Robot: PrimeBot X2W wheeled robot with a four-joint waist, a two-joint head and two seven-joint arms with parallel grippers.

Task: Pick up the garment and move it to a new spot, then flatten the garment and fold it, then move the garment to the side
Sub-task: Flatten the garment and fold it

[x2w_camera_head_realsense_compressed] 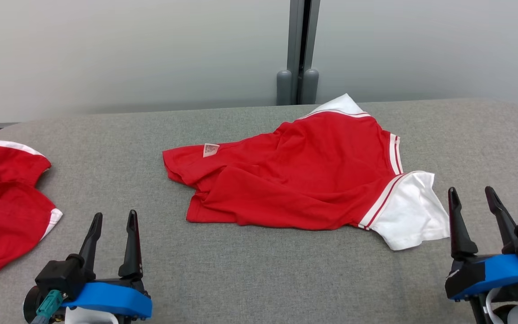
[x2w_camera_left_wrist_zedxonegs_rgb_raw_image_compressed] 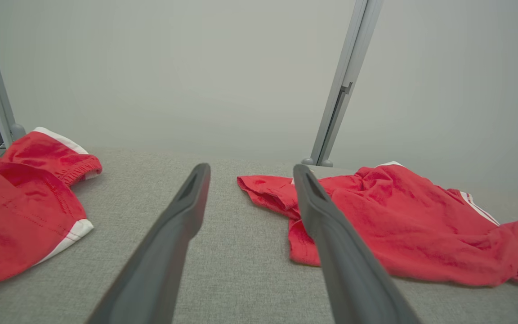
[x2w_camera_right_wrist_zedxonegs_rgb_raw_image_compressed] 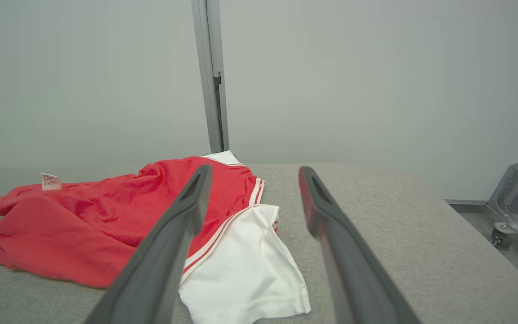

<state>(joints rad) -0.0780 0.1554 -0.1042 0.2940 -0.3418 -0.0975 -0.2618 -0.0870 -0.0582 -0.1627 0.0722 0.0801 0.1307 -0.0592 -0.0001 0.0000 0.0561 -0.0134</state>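
The garment is a red shirt with white sleeves and striped trim, lying crumpled in the middle of the grey table. A small label shows at its left end. My left gripper stands open near the front left, well short of the shirt. My right gripper is open at the front right, just right of the white sleeve, holding nothing. The left wrist view has the shirt to the right of the fingers. In the right wrist view the white sleeve lies between and left of the fingers.
A second red garment with white trim lies at the table's left edge, and it appears again in the left wrist view. A grey post stands behind the table against a pale wall. A metal stand sits off the right edge.
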